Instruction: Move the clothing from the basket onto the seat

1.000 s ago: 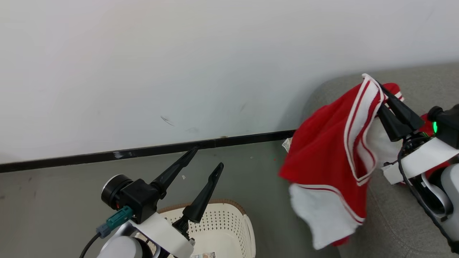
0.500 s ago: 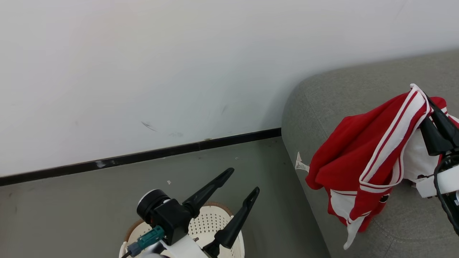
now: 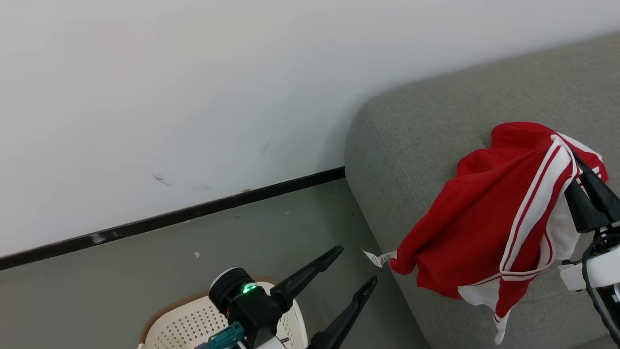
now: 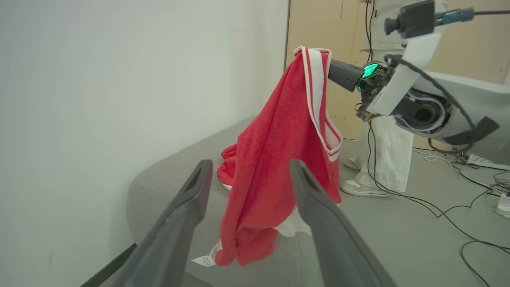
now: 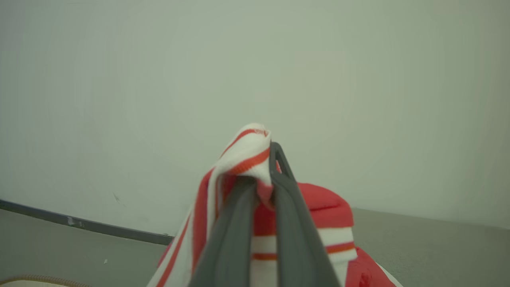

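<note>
Red clothing with white stripes and trim. Hangs by its striped band from the right pincer and drapes down over the rounded end of the seat. At the top, pinched between two dark fingers clenched tight on the white-and-red band. Lower down, bunched in loose folds against the grey upholstery, with a small white label sticking out past the seat's edge.

In the left wrist view, the clothing as a tall red drape under the right pincer, lowest folds resting on the seat. Just behind it on the cushion, a further bit of red fabric with white trim; cannot tell whether a separate garment. In the right wrist view, the clothing folded over the tips of the right pincer.

Left of the seat, on the grey floor, the cream perforated basket with its brown rim, well apart from the clothing. Above the basket, the left pincer, released, fingers spread wide, grasping nothing, aimed towards the seat and the hanging fabric.

Behind, a pale wall with a black skirting strip. Beyond the seat, a person's legs in white trousers, and cables across the floor.
</note>
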Tool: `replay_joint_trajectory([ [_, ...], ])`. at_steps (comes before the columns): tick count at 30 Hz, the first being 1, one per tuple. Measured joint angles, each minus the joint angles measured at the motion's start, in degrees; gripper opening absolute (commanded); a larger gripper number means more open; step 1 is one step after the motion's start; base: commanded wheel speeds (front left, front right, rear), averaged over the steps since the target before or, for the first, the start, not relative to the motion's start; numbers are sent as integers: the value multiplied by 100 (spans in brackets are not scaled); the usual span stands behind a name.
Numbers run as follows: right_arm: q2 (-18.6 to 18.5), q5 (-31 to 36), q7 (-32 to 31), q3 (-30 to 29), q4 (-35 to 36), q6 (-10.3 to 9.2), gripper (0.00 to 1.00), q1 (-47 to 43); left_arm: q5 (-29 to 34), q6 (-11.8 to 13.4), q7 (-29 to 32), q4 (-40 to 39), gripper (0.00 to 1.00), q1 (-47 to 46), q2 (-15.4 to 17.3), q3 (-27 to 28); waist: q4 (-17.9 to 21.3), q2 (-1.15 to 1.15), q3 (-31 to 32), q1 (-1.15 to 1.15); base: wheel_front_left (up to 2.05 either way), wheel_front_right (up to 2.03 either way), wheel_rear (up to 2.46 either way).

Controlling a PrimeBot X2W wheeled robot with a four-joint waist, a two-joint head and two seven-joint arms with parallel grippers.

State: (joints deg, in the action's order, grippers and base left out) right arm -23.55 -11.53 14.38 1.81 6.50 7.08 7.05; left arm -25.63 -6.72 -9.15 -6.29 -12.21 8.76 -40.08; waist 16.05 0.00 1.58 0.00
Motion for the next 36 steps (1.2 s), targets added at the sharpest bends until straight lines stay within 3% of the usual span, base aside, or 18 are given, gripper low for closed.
replay_joint_trajectory([
  [10, 32, -129, 0, 464, -172, 0, 0, 233, 48, -7, 0, 4, 100, -2, -1, -121, 296, 0, -135, 0, 0, 0, 0],
  [16, 163, -691, -38, 383, -213, 0, 0, 1639, 104, 2, -1, -27, 100, -10, 29, -31, 417, 0, -323, 0, 0, 0, 0],
  [22, 75, -988, -463, 34, -586, 0, 0, 3048, 187, 108, 0, -186, 100, -68, 91, 119, 476, 0, -561, 0, 0, 0, 0],
  [36, -514, -1107, -1209, -775, -2092, 0, 0, 5233, 510, 263, 211, -681, 100, -389, 302, 250, 360, 0, -1177, 0, 0, 0, 0],
])
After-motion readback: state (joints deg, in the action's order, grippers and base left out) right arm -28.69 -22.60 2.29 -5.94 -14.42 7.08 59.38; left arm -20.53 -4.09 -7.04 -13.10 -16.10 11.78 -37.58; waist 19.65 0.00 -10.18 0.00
